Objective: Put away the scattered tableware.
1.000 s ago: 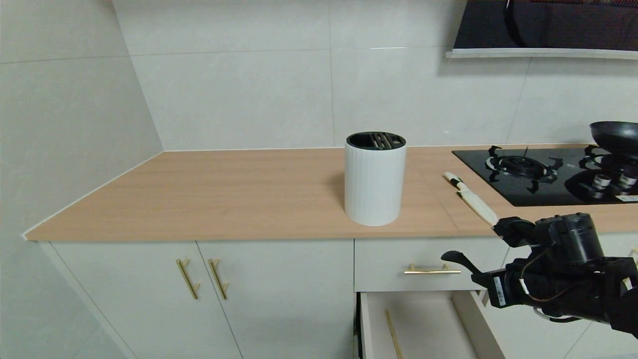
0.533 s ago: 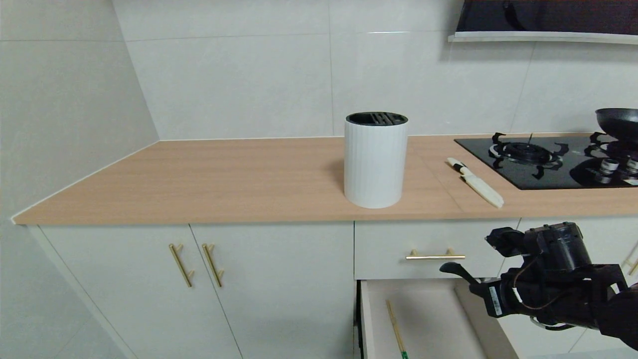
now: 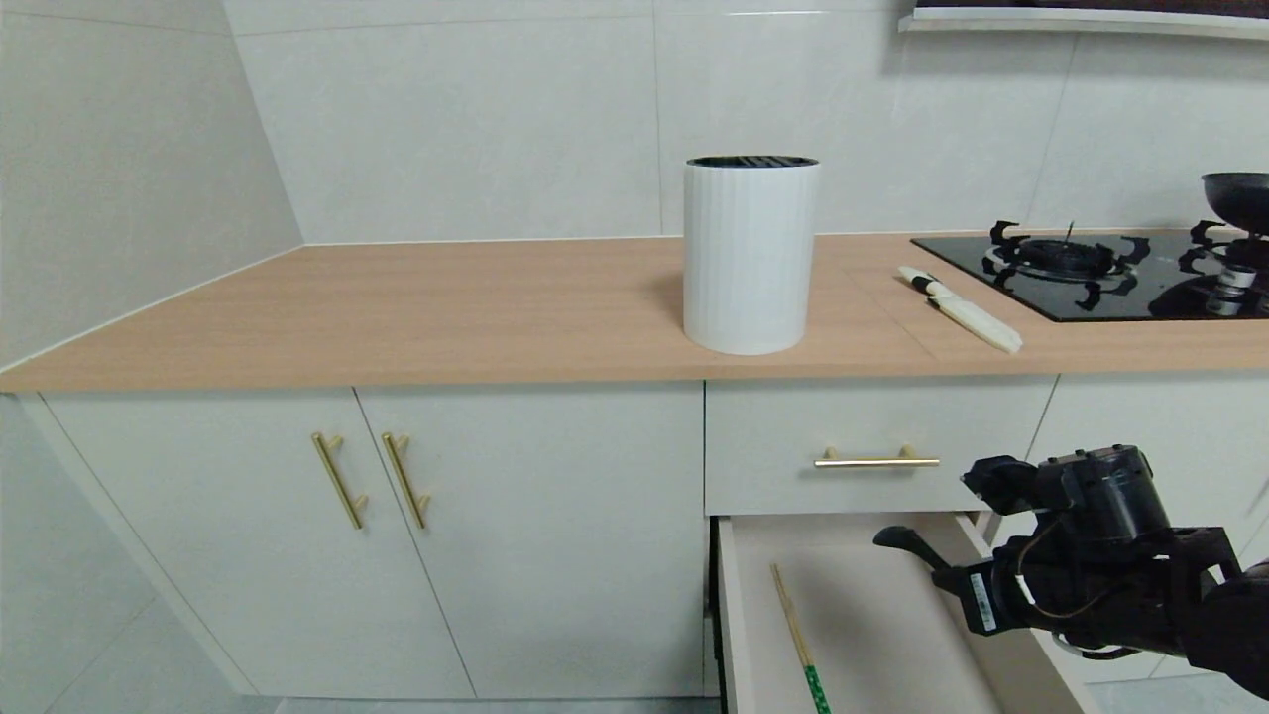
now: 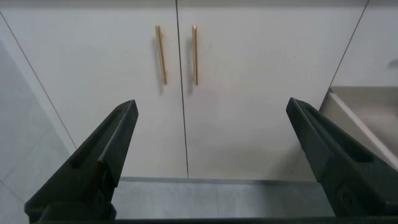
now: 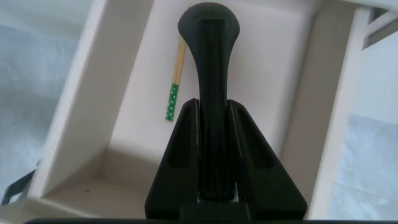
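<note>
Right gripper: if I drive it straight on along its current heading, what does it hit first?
Most likely the bare floor of the open drawer, just beside the green-tipped chopsticks rather than on them. The right gripper, jaws closed on a black spoon, points down into the drawer; depth is hard to judge.

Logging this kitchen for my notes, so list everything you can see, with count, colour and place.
countertop: one, wood-brown, along the tiled wall
holder: one, white, upright on the countertop
knife: one, cream, lying right of the holder
hob: one, black, countertop's right end
pan: one, black, on the hob
cabinet doors: two, white, gold handles
closed drawer: one, white
open drawer: one, white, below it
chopsticks: two, wood with green ends, inside the open drawer
left pincer: black, open, facing the cabinet doors
right pincer: black, closed on a black spoon, over the open drawer
</note>
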Robot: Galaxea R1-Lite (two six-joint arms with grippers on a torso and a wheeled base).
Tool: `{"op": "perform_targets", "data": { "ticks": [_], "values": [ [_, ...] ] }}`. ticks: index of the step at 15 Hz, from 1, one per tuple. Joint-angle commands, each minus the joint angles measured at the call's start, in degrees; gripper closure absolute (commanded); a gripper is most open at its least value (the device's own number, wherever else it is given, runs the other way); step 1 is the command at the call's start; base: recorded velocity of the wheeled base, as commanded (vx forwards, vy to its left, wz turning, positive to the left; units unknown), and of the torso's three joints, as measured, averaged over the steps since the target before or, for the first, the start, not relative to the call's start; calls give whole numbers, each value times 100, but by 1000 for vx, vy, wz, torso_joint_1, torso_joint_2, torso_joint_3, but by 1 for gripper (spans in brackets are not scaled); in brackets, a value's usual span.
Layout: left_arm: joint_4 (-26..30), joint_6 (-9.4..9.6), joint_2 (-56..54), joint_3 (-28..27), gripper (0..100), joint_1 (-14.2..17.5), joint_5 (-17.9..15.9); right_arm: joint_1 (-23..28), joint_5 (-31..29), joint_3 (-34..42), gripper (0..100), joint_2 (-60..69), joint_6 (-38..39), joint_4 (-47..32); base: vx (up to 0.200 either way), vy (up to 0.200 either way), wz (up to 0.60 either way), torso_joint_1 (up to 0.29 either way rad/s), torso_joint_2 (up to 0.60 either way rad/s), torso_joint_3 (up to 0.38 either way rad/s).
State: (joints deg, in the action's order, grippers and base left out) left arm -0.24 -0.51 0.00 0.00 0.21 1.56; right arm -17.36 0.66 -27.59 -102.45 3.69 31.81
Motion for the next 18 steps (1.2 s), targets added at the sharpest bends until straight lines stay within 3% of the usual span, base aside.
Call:
{"op": "perform_targets", "data": {
  "ticks": [1,8,14,17,18],
  "values": [
    [-11,-2,0,0,0,6,2,-4,-4,-1,100,-56,0,1,0,0,0,-144,471,305],
    [-11,-2,0,0,0,-3,2,-4,-4,-1,100,-117,0,10,0,0,0,-103,399,291],
    [-11,-2,0,0,0,6,2,-119,4,-27,100,-214,44,177,0,0,0,-10,28,23],
    [-11,-2,0,0,0,-3,2,-294,4,-54,100,-627,255,766,0,0,0,0,0,0],
    [-11,-2,0,0,0,-3,2,-435,-22,-107,100,-891,887,1232,0,0,0,0,0,0]
  ]
}}
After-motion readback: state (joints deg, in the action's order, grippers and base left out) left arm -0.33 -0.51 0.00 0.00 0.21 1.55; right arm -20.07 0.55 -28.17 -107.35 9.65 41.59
